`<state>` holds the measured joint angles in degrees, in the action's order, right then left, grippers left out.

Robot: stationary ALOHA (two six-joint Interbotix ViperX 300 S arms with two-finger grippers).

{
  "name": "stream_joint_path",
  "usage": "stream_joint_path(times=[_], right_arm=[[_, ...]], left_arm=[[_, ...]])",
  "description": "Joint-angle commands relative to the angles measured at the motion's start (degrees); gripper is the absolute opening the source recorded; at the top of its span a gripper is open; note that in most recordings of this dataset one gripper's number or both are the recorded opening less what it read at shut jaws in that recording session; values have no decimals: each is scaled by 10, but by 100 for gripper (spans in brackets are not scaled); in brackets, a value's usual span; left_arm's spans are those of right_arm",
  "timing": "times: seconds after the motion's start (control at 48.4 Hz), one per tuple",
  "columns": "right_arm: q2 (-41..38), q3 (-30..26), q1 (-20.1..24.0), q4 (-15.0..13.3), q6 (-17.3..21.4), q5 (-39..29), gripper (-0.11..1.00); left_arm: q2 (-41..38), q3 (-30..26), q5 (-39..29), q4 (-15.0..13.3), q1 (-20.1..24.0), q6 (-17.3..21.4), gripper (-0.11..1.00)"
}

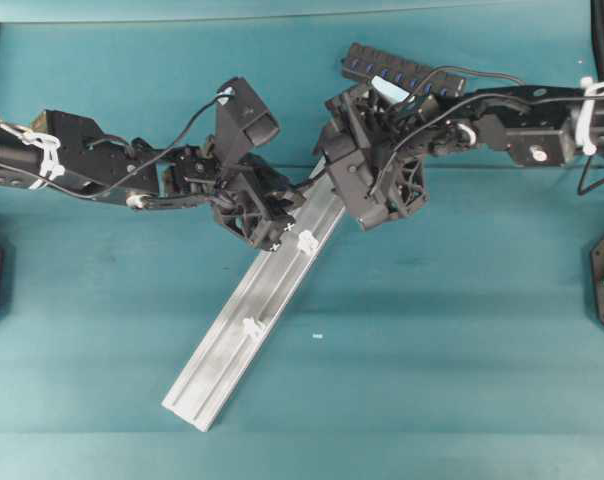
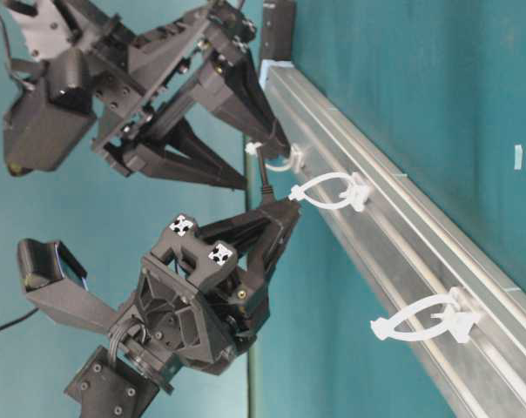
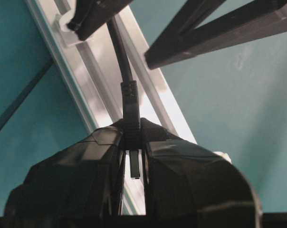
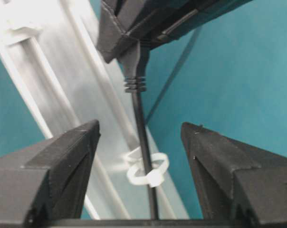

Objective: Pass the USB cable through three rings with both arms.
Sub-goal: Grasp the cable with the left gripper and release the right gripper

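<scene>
Rings (image 2: 331,190): 3
USB cable (image 4: 140,116): 1
Rail (image 1: 232,345): 1
Hub (image 1: 402,72): 1
Arms, each with gripper: 2, left gripper (image 2: 285,209), right gripper (image 2: 263,157)

Overhead; table-level; both wrists close.

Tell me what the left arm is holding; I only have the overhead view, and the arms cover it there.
Observer: The left fingers are shut on the plug of the USB cable.
Operator: Check the right side too.
Observer: The right fingers stand open on either side of the cable and touch nothing.
Operator: Report the rings.
Observer: The cable runs through the first ring; the middle ring and the last ring stand empty.
</scene>
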<state>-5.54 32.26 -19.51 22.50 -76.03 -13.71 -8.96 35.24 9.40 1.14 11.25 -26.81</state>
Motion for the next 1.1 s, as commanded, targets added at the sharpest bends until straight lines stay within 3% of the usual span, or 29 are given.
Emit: stream_joint_path(times=[0.0,0.248,0.434,0.496,0.992,1.075], right_arm=[[-6,-4,4,2,5,13,74],[-12,-6,10,1,3,18,59],[-16,-13,12,0,4,6,16],[-17,-14,14,1,4,3,7],[-28,-32,-2,-20,-4,-42,7],[-30,-36,-3,-39,-6,-61,7]], left_arm=[[13,-4,4,2,-5,1,8],[13,-4,4,2,-5,2,8],[14,-4,4,2,-6,2,8],[13,-3,4,2,-5,2,8],[18,12,4,2,-4,2,8],[22,18,2,2,-4,1,17]])
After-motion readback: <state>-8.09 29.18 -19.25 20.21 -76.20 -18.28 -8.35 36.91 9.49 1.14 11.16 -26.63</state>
